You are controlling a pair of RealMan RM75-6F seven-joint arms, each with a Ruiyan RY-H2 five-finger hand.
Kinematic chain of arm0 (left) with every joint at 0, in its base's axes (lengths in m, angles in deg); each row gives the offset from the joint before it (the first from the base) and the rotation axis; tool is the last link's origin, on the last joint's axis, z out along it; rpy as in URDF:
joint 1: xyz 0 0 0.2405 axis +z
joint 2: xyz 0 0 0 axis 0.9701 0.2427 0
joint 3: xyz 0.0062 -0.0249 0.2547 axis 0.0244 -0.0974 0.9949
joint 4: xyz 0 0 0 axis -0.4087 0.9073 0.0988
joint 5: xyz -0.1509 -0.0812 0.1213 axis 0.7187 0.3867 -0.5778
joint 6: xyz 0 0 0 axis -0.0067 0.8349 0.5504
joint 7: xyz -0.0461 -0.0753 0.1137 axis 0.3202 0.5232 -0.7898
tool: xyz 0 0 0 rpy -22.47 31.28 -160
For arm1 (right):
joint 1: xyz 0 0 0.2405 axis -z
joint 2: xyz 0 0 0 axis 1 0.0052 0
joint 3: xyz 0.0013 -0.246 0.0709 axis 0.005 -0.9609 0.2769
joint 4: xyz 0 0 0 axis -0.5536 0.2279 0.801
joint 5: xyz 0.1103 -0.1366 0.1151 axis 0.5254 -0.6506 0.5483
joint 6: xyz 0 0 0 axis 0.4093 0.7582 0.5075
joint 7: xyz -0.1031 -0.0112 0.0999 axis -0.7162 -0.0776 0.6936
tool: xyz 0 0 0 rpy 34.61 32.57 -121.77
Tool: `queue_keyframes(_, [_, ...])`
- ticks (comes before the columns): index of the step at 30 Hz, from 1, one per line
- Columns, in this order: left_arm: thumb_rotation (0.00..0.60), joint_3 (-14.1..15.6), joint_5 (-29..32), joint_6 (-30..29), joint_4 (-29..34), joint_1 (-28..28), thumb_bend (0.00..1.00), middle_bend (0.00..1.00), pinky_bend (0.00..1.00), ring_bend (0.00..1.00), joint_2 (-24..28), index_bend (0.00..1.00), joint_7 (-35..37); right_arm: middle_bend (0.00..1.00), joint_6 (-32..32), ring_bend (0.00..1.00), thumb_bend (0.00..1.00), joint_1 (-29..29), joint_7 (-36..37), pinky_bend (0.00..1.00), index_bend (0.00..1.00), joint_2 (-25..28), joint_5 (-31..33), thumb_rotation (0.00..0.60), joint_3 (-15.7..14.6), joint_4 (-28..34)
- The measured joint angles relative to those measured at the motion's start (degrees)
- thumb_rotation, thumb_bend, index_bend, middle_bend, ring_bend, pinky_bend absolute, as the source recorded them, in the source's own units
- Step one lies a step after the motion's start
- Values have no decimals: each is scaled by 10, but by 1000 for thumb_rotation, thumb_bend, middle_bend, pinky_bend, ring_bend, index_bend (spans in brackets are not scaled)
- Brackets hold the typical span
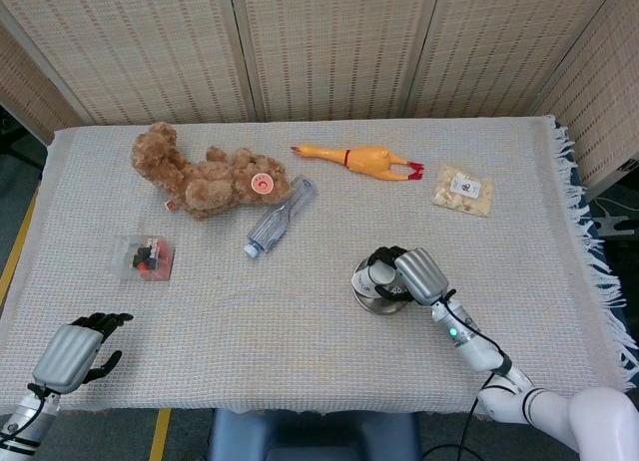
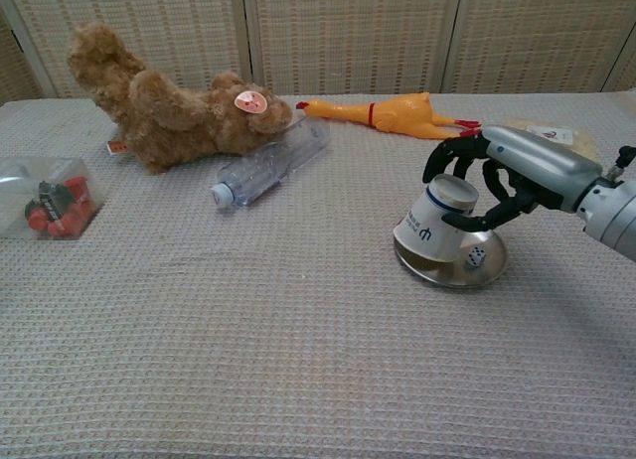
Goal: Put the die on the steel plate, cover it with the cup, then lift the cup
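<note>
Right, near to far. Left hand (image 1: 72, 353) sits idle at the near-left edge of the desk (image 2: 248, 360), holding nothing; fingers are extended and half open.

Mid-desk right: right hand (image 2: 497, 176) is clamped around the cup (image 2: 437, 219), fingers wrapped over its upturned base. The cup is inverted and tilted, long axis leaning with the base up and to the right and the mouth down and to the left. Its mouth rim looks to be at the left part of the steel plate (image 2: 492, 270); contact isn't certain.

The die (image 2: 476, 257) is on the plate, right of the cup and exposed, just beside the cup wall.

Step in hand, as I read it: covering. Die placement is done; cover isn't, since the die is outside the cup. Next move calls for shifting the cup right over the die, bringing its axis vertical, then setting the rim flat. Risk: the rim clips the die and knocks it off the plate.

Further back, not involved: clear box of red bits (image 2: 45, 206) at left, plastic bottle (image 2: 270, 161), teddy bear (image 2: 169, 106), rubber chicken (image 2: 388, 113), snack bag (image 1: 462, 191) far right.
</note>
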Motion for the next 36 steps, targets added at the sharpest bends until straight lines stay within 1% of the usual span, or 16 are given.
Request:
queue_keyframes(5, [600,0,1,2,0,0,358,328,449,303,0,245,-1,493,-9,440,214,2,1,743,597,11,-4,600,0,21])
queue_keyframes(8, [600,0,1,2,0,0,357,328,449,303,0,245,0,493,-10,440,214,5,-19,743,597,22,-3,600,1,44])
queue_keyframes(12, [600,0,1,2,0,0,358,328,449,303,0,245,0,493,-6,440,214,10,-73,743,597,39,4,600,2,79])
queue_keyframes(17, [600,0,1,2,1,0,358,328,449,304,0,245,-1,493,6,440,214,20,-166,743,597,64,23,600,3,133])
queue_keyframes(21, [600,0,1,2,1,0,358,328,449,303,0,246,-1,493,30,440,214,26,-204,743,598,83,43,600,3,168])
queue_keyframes(30, [600,0,1,1,1,0,357,328,449,303,0,245,0,493,46,440,215,31,-222,743,597,87,55,600,4,173])
queue_keyframes(33, [600,1,0,0,2,0,358,329,449,303,1,245,0,493,45,440,215,31,-217,743,598,82,52,600,4,160])
queue_keyframes(36, [600,1,0,1,2,0,357,328,449,303,1,245,0,493,43,440,214,31,-202,743,597,70,45,600,3,133])
